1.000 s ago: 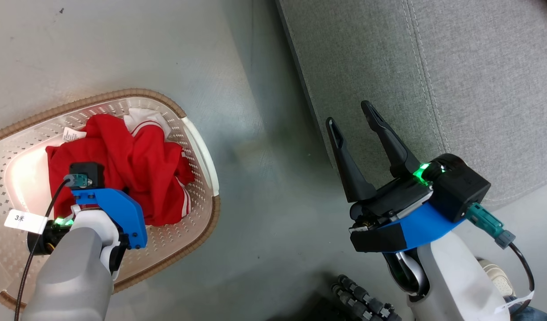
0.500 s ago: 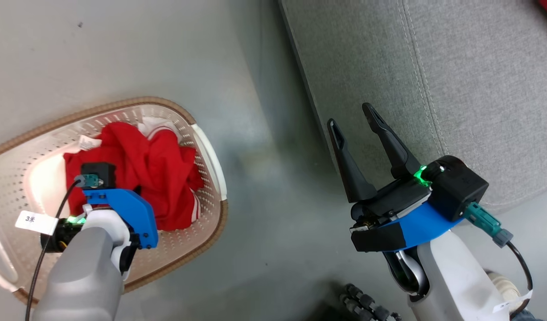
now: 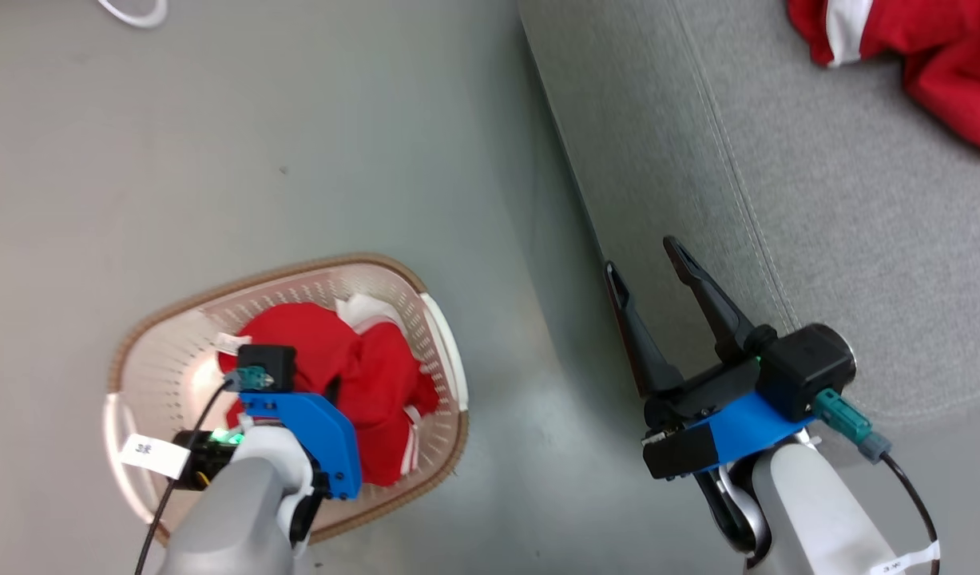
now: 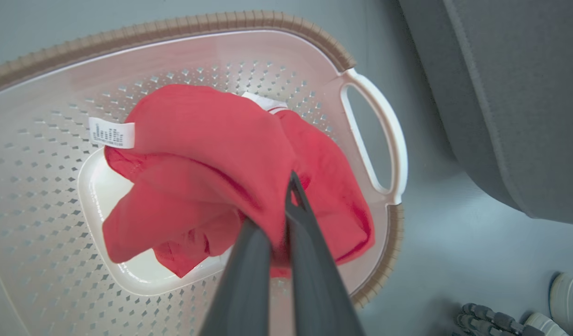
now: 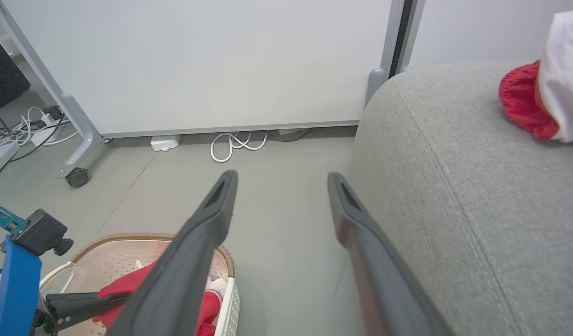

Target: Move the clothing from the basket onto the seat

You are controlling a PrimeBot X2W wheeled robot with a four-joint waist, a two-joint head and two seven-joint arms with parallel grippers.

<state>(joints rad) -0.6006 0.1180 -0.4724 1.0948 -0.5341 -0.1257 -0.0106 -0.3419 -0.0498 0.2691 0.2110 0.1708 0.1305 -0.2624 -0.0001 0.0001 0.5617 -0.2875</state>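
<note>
Here, the left fingers (image 4: 309, 261) pinch the red garment (image 4: 211, 140) inside the basket (image 4: 43, 196); the right fingers (image 5: 190, 252) stand spread apart.

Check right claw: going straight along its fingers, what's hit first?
Likely bare floor, then the white cable coil by the panel. The seat edge runs close beside the right claw; depth unclear.

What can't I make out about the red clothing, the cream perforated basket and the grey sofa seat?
Left wrist view: how much cloth the shut left gripper holds; the crumpled red garment covers one fingertip.
Same view: anything beneath that garment in the cream perforated basket, hidden by folds.
Head view: the red white-banded garment on the light-grey fabric seat, cut off by top and right edges.
White care tag: print too small.
</note>
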